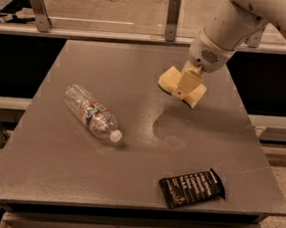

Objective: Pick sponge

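Sponge point(167, 80) tilted in the air above the table point(77, 180), end effector point(188, 87) clenched on it

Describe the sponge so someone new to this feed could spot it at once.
Start at the grey table; above its far right part hangs the white arm's hand, shut on the sponge. It is the pale yellow foam block with wavy sides, unlike the clear bottle lying left and the flat black packet near the front edge.

text log | black packet point(191, 188): white print, illegible | bottle point(92, 112) label: illegible
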Motion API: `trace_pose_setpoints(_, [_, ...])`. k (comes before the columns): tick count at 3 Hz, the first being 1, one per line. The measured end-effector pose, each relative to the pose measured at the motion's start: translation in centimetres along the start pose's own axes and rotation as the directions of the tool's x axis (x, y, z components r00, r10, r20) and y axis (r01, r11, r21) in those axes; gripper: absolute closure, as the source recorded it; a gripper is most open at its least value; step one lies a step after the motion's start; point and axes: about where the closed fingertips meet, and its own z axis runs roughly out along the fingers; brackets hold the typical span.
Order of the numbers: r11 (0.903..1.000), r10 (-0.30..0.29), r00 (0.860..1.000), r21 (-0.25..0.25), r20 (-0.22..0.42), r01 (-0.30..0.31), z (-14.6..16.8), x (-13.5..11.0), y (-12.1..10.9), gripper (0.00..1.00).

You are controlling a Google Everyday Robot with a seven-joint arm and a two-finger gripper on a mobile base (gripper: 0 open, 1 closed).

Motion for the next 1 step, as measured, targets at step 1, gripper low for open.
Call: trace_pose_setpoints(1, [1.0000, 0.000, 1.000, 0.000, 0.000, 0.000, 0.01, 0.00, 0.00, 1.00])
